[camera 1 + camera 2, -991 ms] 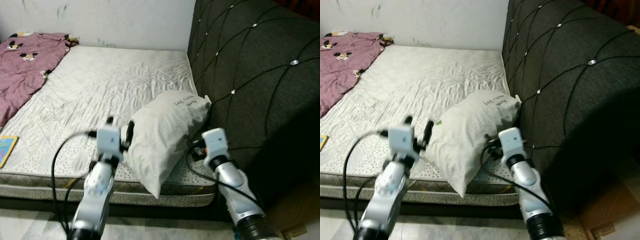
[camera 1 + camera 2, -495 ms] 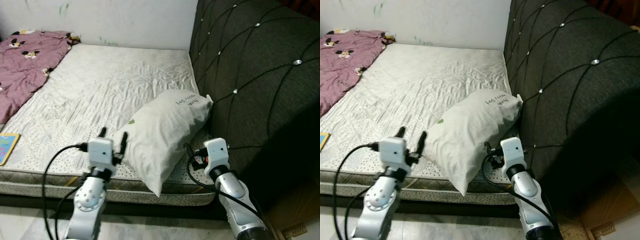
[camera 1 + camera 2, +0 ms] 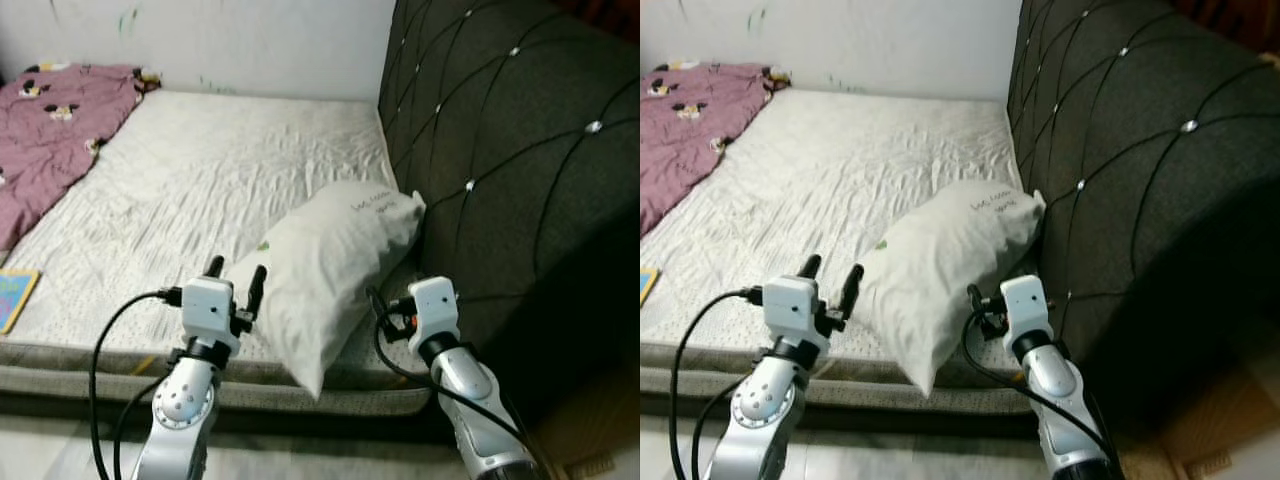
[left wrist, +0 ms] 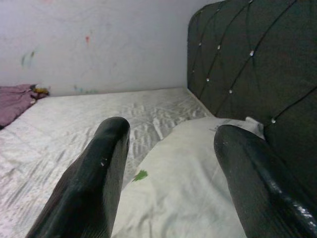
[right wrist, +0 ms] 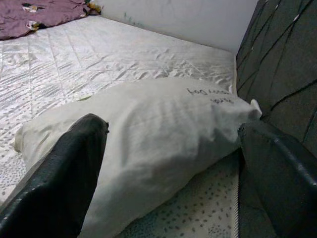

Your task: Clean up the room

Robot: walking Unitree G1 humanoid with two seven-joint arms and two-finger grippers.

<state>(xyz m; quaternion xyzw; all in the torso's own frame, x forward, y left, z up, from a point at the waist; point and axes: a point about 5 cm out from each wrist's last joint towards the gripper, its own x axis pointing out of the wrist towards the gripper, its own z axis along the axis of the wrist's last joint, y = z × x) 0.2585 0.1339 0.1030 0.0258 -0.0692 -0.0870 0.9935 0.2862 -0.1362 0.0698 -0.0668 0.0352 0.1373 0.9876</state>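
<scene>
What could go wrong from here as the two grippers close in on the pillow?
The pillow overhangs the mattress edge, so a nudge could tip it to the floor. The open left gripper sits at its corner and may pinch only loose fabric. The right gripper is squeezed near the headboard, risking a scrape.

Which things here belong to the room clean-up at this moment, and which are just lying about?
In play:
- pillow, leaning on the headboard
- left gripper, open beside the pillow
- right gripper, open, facing the pillow

Lying about:
- pink blanket at the mattress's far left
- book at the mattress edge
</scene>
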